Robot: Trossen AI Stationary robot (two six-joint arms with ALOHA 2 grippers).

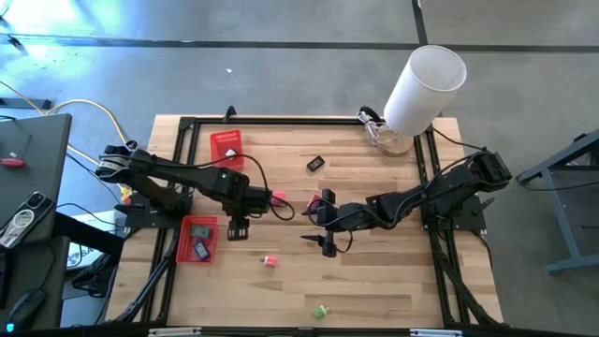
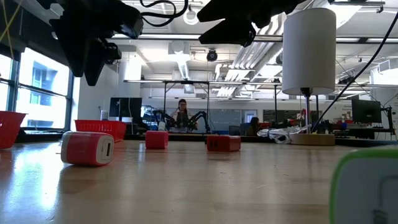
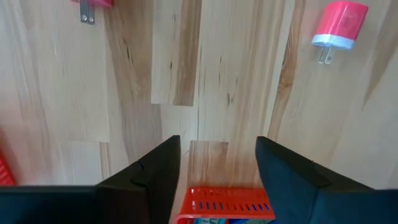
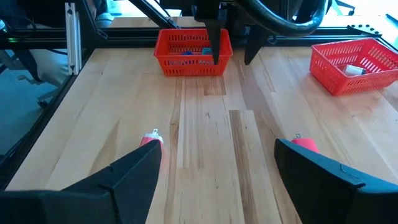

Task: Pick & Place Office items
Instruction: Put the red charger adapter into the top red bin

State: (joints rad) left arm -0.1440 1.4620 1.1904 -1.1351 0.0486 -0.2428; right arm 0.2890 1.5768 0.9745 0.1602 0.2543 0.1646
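My left gripper hangs open above the table beside the near red basket, whose wall shows between its fingers. My right gripper is open wide at mid-table, facing left. One pink piece lies off one of its fingertips and another off the other; neither is touched. On the wood I see two pink pieces, a black piece, a pink one and a green one. A pink plug-like piece lies flat ahead of the left gripper.
A second red basket stands toward the far left and holds a white piece. The near basket holds blue and dark pieces. A big white cylinder stands at the far right corner. A black frame borders the table.
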